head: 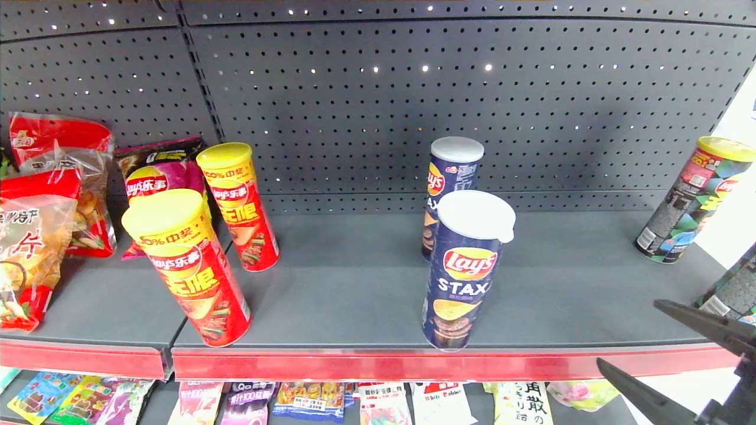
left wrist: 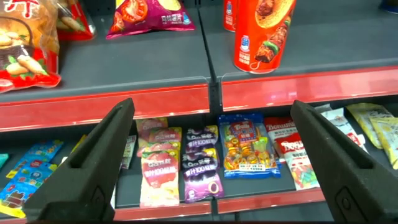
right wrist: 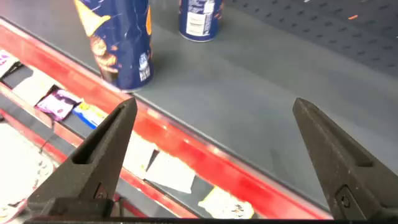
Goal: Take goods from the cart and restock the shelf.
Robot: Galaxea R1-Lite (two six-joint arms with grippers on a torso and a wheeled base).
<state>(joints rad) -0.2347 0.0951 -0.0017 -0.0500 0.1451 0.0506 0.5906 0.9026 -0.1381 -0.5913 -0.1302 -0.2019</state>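
Grey shelf [head: 354,295] held a blue chip can [head: 466,271] at centre frame; it looked light, stiff and slick, best pinched mid-body. Right gripper [head: 627,332], lower right, and left gripper [left wrist: 211,106] both gaped empty.

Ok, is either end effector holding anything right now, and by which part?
Nothing is held. The left end effector and the right end effector both stand open and empty in front of the shelf.

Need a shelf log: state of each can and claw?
Front red can: upright, lid on.
Rear red can: upright, lid on.
Front blue can: upright, lid on.
Rear blue can: upright, lid on.
Yellow-lidded patterned can: upright, lid on.
Left claw: open, empty.
Right claw: open, empty.
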